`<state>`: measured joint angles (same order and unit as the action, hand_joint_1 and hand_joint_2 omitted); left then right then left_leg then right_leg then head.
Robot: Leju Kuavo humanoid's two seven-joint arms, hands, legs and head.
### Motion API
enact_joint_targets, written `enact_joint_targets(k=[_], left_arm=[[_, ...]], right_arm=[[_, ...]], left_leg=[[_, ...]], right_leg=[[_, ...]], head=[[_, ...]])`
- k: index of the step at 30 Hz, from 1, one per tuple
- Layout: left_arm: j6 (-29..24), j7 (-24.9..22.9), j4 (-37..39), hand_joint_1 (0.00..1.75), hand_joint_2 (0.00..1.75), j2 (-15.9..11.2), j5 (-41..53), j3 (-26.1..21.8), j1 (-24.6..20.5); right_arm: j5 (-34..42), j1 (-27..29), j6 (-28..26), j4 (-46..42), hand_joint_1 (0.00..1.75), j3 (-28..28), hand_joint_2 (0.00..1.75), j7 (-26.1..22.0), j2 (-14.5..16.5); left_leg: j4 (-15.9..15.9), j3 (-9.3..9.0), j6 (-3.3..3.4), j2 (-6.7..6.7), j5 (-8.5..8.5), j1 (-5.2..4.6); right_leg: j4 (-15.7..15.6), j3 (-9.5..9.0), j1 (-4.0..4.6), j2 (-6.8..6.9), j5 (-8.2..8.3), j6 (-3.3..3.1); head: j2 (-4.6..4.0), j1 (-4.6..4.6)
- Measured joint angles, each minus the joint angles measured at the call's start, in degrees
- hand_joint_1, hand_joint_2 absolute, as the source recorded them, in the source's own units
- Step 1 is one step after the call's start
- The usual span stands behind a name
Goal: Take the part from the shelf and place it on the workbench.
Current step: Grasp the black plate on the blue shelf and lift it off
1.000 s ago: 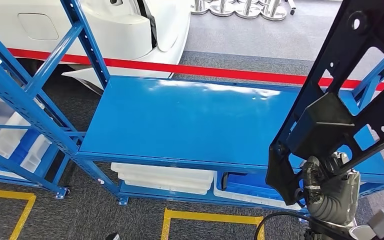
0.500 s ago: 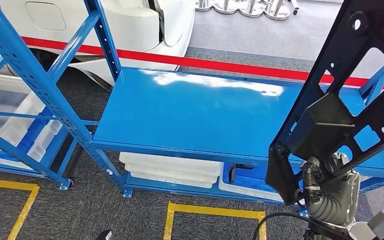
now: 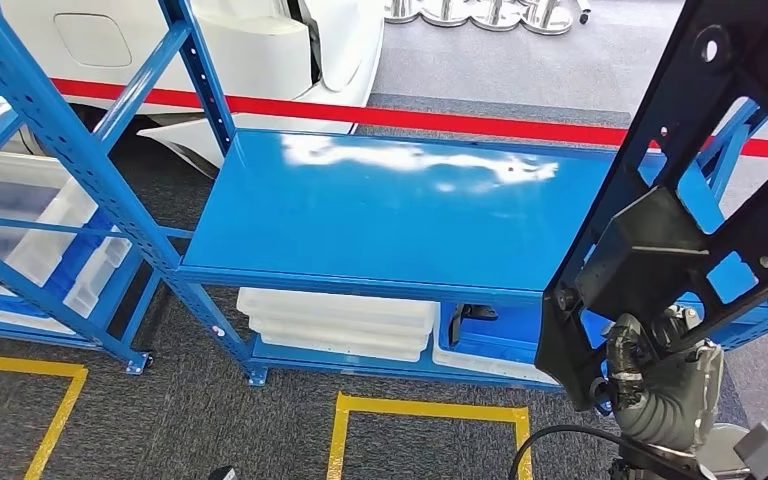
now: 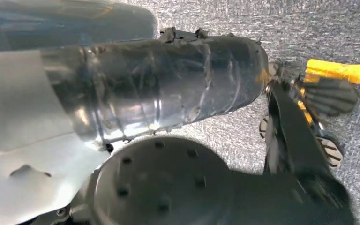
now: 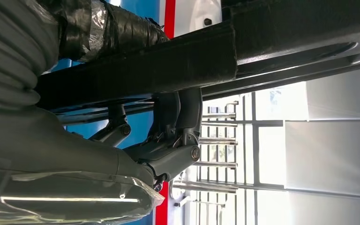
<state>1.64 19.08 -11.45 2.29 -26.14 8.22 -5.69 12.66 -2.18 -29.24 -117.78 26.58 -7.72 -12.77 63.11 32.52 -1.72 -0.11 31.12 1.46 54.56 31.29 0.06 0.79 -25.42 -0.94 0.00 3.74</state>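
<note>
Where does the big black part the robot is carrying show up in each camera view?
Head view: the black part rises along the right edge, held at its lower end by the right hand.
Right wrist view: it is the dark bar across the picture, with fingers wrapped on it.
Left wrist view: not in it.
Shared landmark: the red stripe.

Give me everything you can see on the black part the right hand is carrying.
The black part is a large flat frame, matte like moulded plastic, with big angular cut-outs, small round holes and a solid boxy block low down. It stands nearly upright, leaning a little, at the right of the head view, in front of the blue shelf and clear of it. The right hand grips its bottom end; the right wrist view shows fingers wrapped around a bar of it.
</note>
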Motion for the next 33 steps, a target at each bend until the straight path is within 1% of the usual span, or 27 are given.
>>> enact_joint_targets(k=[1, 2, 5, 6, 7, 8, 10, 11, 12, 13, 14, 15, 16, 17, 18, 21, 22, 23, 25, 26, 27, 28, 29, 30, 31, 32, 33], left_arm=[[0.0, 0.0, 0.0, 0.00, 0.00, -0.1, 0.0, 0.0, -0.1], [0.0, 0.0, 0.0, 0.00, 0.00, -0.1, 0.0, 0.0, -0.1], [0.0, 0.1, 0.0, 0.00, 0.00, -0.1, 0.0, 0.1, 0.0], [0.0, 0.1, 0.0, 0.00, 0.00, -0.1, 0.0, 0.1, 0.0], [0.0, 0.1, 0.0, 0.00, 0.00, 0.1, 0.0, 0.1, 0.0], [-0.1, 0.1, 0.0, 0.00, 0.00, 0.3, 0.0, 0.1, 0.0], [-0.1, 0.1, 0.0, 0.00, 0.00, 0.7, 0.0, 0.1, 0.0], [-0.2, 0.1, 0.0, 0.00, 0.00, 0.9, 0.0, 0.1, 0.0], [-0.2, 0.0, 0.0, 0.00, 0.00, 1.0, 0.0, 0.1, 0.0], [-0.2, 0.0, 0.0, 0.00, 0.00, 1.0, 0.0, 0.1, 0.0], [-0.3, 0.0, 0.0, 0.00, 0.00, 1.0, 0.0, 0.1, 0.0], [-0.2, 0.0, 0.0, 0.00, 0.00, 1.0, 0.0, 0.1, 0.0], [-0.2, 0.0, 0.0, 0.00, 0.00, 1.0, 0.0, 0.1, 0.0], [-0.2, 0.0, 0.0, 0.00, 0.00, 1.1, 0.0, 0.1, -0.1], [-0.2, 0.0, 0.0, 0.00, 0.00, 1.1, 0.0, 0.1, -0.1], [-0.2, 0.0, 0.0, 0.00, 0.00, 1.2, 0.0, 0.1, -0.1], [-0.2, 0.0, 0.0, 0.00, 0.00, 1.2, 0.0, 0.1, -0.1], [-0.2, 0.0, 0.0, 0.00, 0.00, 1.2, 0.0, 0.1, -0.1], [-0.2, 0.0, 0.0, 0.00, 0.00, 0.9, 0.0, 0.1, 0.0], [-0.2, 0.0, 0.0, 0.00, 0.00, 0.7, 0.0, 0.1, 0.0], [-0.2, 0.0, 0.0, 0.00, 0.00, 0.4, 0.0, 0.1, 0.0], [-0.2, 0.0, 0.0, 0.00, 0.00, 0.1, 0.0, 0.1, 0.1], [-0.2, 0.0, 0.0, 0.00, 0.00, -0.1, 0.0, 0.1, 0.1], [-0.2, 0.0, 0.0, 0.00, 0.00, -0.3, 0.0, 0.1, 0.0], [-0.1, 0.0, 0.0, 0.00, 0.00, -0.4, 0.0, 0.1, -0.1], [-0.1, 0.0, 0.0, 0.00, 0.00, -0.5, 0.0, 0.1, -0.1], [-0.1, 0.0, 0.0, 0.00, 0.00, -0.5, 0.0, 0.1, -0.2]], right_arm=[[0.0, 0.0, 0.0, 0.0, 1.75, 0.0, 1.75, 0.0, 0.0], [0.0, 0.0, 0.0, 0.0, 1.75, -0.1, 1.75, 0.0, 0.0], [0.0, 0.1, 0.0, -0.1, 1.75, -0.1, 1.75, 0.0, 0.0], [-0.1, 0.1, 0.0, -0.1, 1.75, -0.2, 1.75, 0.0, 0.0], [-0.1, 0.2, 0.0, -0.1, 1.75, -0.3, 1.75, 0.0, -0.1], [-0.1, 0.2, 0.0, -0.1, 1.75, -0.4, 1.75, 0.0, -0.1], [-0.1, 0.2, 0.0, -0.1, 1.75, -0.5, 1.75, 0.0, -0.1], [-0.1, 0.3, 0.0, 0.0, 1.75, -0.6, 1.75, 0.0, -0.1], [-0.1, 0.4, 0.0, 0.0, 1.75, -0.6, 1.75, 0.0, -0.1], [-0.1, 0.4, 0.0, 0.0, 1.75, -0.6, 1.75, 0.0, -0.1], [-0.1, 0.5, 0.0, -0.1, 1.75, -0.6, 1.75, 0.0, -0.1], [-0.1, 0.4, 0.0, -0.1, 1.75, -0.6, 1.75, 0.0, -0.1], [-0.1, 0.4, 0.0, -0.1, 1.75, -0.7, 1.75, 0.0, -0.1], [-0.1, 0.4, 0.0, -0.1, 1.75, -0.7, 1.75, 0.0, -0.1], [-0.1, 0.3, 0.0, -0.2, 1.75, -0.8, 1.75, 0.0, -0.1], [-0.1, 0.4, 0.0, -0.4, 1.75, -1.0, 1.75, 0.0, -0.1], [-0.1, 0.4, 0.0, -0.4, 1.75, -1.0, 1.75, 0.0, 0.0], [-0.1, 0.3, 0.0, -0.4, 1.75, -1.0, 1.75, 0.0, 0.0], [-0.1, 0.4, 0.0, -0.3, 1.75, -1.0, 1.75, 0.1, 0.0], [-0.1, 0.4, 0.0, -0.3, 1.75, -1.0, 1.75, 0.1, 0.0], [-0.1, 0.4, 0.0, -0.3, 1.75, -1.0, 1.75, 0.1, 0.0], [-0.1, 0.4, 0.0, -0.2, 1.75, -1.0, 1.75, 0.1, 0.0], [-0.1, 0.4, 0.0, -0.2, 1.75, -1.0, 1.75, 0.1, 0.0], [-0.1, 0.4, 0.0, -0.2, 1.75, -1.0, 1.75, 0.1, 0.0], [-0.1, 0.4, 0.0, -0.2, 1.75, -1.0, 1.75, 0.1, 0.0], [-0.1, 0.4, 0.0, -0.2, 1.75, -1.0, 1.75, 0.1, 0.0], [-0.1, 0.4, 0.0, -0.3, 1.75, -1.1, 1.75, 0.1, 0.0]], left_leg=[[-3.0, -1.74, 0.24, -0.12, -0.73, 0.00], [-4.7, -2.60, 0.58, -0.24, -0.98, -0.04], [-5.0, -2.14, 1.91, -0.40, -1.35, -0.15], [-5.0, -1.96, 2.27, -0.36, -1.61, -0.06], [-5.1, -1.75, 2.66, -0.32, -1.89, 0.07], [-5.1, -1.49, 2.96, -0.29, -2.14, 0.17], [-5.1, -0.93, 3.25, -0.29, -2.55, 0.16], [-5.1, -0.68, 3.27, -0.28, -2.72, 0.14], [-5.1, -0.48, 3.24, -0.29, -2.88, 0.11], [-5.1, -0.33, 3.19, -0.30, -3.03, 0.06], [-5.1, -0.26, 3.12, -0.33, -3.17, 0.02], [-5.1, -0.22, 3.03, -0.37, -3.30, 0.01], [-5.1, -0.13, 2.85, -0.40, -3.45, -0.04], [-5.2, 0.02, 2.57, -0.41, -3.65, 0.01], [-5.3, 0.19, 2.24, -0.39, -3.87, 0.10], [-5.3, 0.50, 1.08, -0.26, -4.07, 0.22], [-4.3, 0.83, 0.83, -0.21, -3.21, 0.12], [-2.2, 1.61, 0.70, -0.16, -1.56, -0.01], [4.5, 4.11, 0.67, -0.10, 2.68, -0.14], [7.5, 5.15, 0.64, -0.09, 4.18, -0.16], [9.1, 5.46, 0.57, -0.07, 4.62, -0.14], [8.6, 4.80, 0.47, -0.05, 4.01, -0.10], [6.2, 3.17, 0.34, -0.02, 2.51, -0.03], [2.5, 1.03, 0.21, -0.01, 0.84, 0.09], [-0.9, -0.86, 0.12, -0.05, -0.22, 0.15], [-3.3, -2.00, 0.32, -0.12, -0.82, 0.18], [-4.4, -2.35, 0.64, -0.20, -0.88, 0.16]], right_leg=[[1.0, 0.63, 0.04, -0.05, -0.15, 0.30], [1.7, 1.17, 0.08, -0.08, -0.23, 0.64], [2.4, 1.95, 0.07, -0.18, 0.01, 1.43], [2.9, 2.24, 0.02, -0.28, -0.44, 1.73], [4.3, 2.84, -0.06, -0.39, -1.56, 2.05], [6.9, 3.86, -0.16, -0.50, -3.32, 2.40], [14.3, 6.68, -0.45, -0.54, -7.39, 2.94], [17.3, 7.71, -0.55, -0.54, -8.59, 3.06], [18.4, 7.89, -0.61, -0.54, -8.76, 3.05], [17.3, 6.98, -0.63, -0.55, -7.87, 2.88], [14.1, 5.05, -0.59, -0.57, -6.21, 2.53], [9.7, 2.57, -0.45, -0.58, -4.51, 2.00], [5.7, 0.37, -0.28, -0.58, -3.33, 1.49], [2.8, -1.09, -0.06, -0.58, -2.63, 1.06], [1.3, -1.72, 0.17, -0.59, -2.46, 0.76], [-0.1, -1.74, 0.32, -0.54, -1.59, 0.36], [-0.8, -1.90, 0.21, -0.44, -1.09, 0.21], [-1.5, -1.99, 0.07, -0.33, -0.61, 0.08], [-1.7, -1.67, 0.04, -0.17, -0.17, -0.18], [-1.5, -1.36, 0.05, -0.14, -0.07, -0.24], [-1.2, -1.05, 0.05, -0.14, -0.01, -0.24], [-0.9, -0.74, 0.00, -0.15, 0.04, -0.21], [-0.5, -0.41, -0.09, -0.19, 0.02, -0.11], [0.1, -0.04, -0.17, -0.23, -0.08, 0.08], [1.0, 0.46, -0.12, -0.28, -0.28, 0.38], [1.8, 1.01, -0.06, -0.35, -0.43, 0.71], [2.4, 1.51, 0.02, -0.40, -0.47, 1.06]], head=[[0.00, -0.02], [0.00, -0.02], [0.00, 0.01], [0.00, -0.05], [0.00, -0.15], [0.00, -0.25], [0.00, -0.38], [0.00, -0.38], [0.00, -0.38], [0.00, -0.38], [0.00, -0.38], [0.00, -0.38], [0.00, -0.35], [0.00, -0.37], [0.00, -0.34], [0.00, -0.27], [0.00, -0.25], [0.00, -0.18], [0.00, -0.13], [0.00, -0.12], [0.00, -0.12], [0.00, -0.11], [0.00, -0.10], [0.00, -0.08], [0.00, -0.03], [0.00, -0.01], [0.00, 0.03]])
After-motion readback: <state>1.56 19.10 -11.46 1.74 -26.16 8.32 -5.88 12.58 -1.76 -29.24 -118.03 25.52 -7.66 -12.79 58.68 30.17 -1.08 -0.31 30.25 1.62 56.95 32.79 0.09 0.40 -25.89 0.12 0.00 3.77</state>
